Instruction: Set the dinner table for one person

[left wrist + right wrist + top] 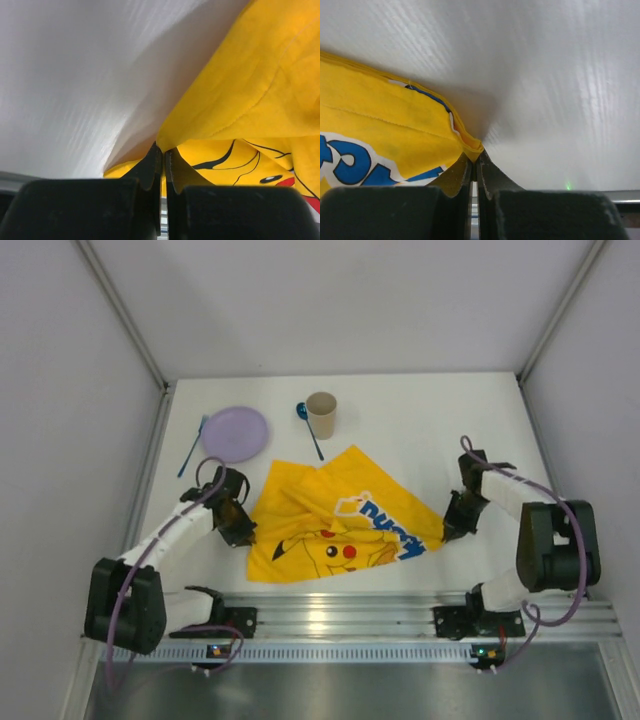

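Yellow mat (335, 525) corners are sitting clamped in left pincer (161, 150) and right pincer (475, 159); wrist views and top view are showing this.

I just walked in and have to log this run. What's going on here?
Both arms are working on the yellow Pikachu mat, which lies rumpled and partly folded on the white table. The left gripper is pinched shut on its left edge, the right gripper on its right corner. At the far side the purple plate, blue fork, paper cup and blue spoon sit untouched; nothing is laid on the mat yet.
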Available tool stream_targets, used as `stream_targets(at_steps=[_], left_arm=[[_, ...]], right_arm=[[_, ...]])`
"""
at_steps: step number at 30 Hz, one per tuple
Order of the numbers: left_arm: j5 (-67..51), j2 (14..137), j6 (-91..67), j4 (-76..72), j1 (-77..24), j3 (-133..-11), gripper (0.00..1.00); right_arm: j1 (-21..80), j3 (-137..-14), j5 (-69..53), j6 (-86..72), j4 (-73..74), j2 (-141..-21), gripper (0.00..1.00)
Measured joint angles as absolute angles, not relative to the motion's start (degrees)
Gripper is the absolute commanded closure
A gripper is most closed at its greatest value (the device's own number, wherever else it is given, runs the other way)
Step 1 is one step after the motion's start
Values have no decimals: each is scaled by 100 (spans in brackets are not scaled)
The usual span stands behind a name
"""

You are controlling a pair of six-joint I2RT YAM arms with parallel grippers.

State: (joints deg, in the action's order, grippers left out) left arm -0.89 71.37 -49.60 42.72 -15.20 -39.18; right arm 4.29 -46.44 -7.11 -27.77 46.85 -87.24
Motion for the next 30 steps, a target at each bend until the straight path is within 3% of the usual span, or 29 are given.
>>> stream_targets(at_steps=[11, 12, 13, 15, 16, 17, 18, 19, 20, 25, 30], left_arm=[[392, 6440, -5966, 5867, -1474, -4971, 100], [399, 6294, -6110, 5942, -1487, -4982, 96], [399, 6145, -6243, 6018, -1505, -4943, 73], [399, 5835, -6471, 6167, -1542, -4729, 46], [390, 5749, -6512, 6226, -1542, -4615, 36], [388, 5686, -6571, 6252, -1542, -4466, 26], [364, 5673, -6591, 6307, -1542, -4327, 22], [338, 5690, -6624, 6348, -1542, -4202, 21], [305, 5719, -6637, 6379, -1544, -4104, 20], [242, 5712, -6519, 6412, -1546, -4053, 23], [298, 6176, -6086, 6069, -1546, -4558, 29]], right_arm=[[-325, -4678, -521, -3841, 5446, -7275, 100], [-342, -4628, -574, -3885, 5441, -7190, 100], [-351, -4515, -661, -3931, 5426, -7091, 100], [-364, -4125, -847, -4027, 5371, -6930, 76], [-368, -3861, -937, -4058, 5356, -6895, 61], [-384, -3614, -1050, -4060, 5358, -6921, 55], [-392, -3433, -1118, -4040, 5371, -6984, 48], [-392, -3310, -1181, -4021, 5408, -7063, 32], [-397, -3249, -1229, -4012, 5430, -7126, 24], [-401, -3494, -1337, -3900, 5555, -7057, 20], [-399, -4842, -1374, -3782, 5509, -7098, 21]])
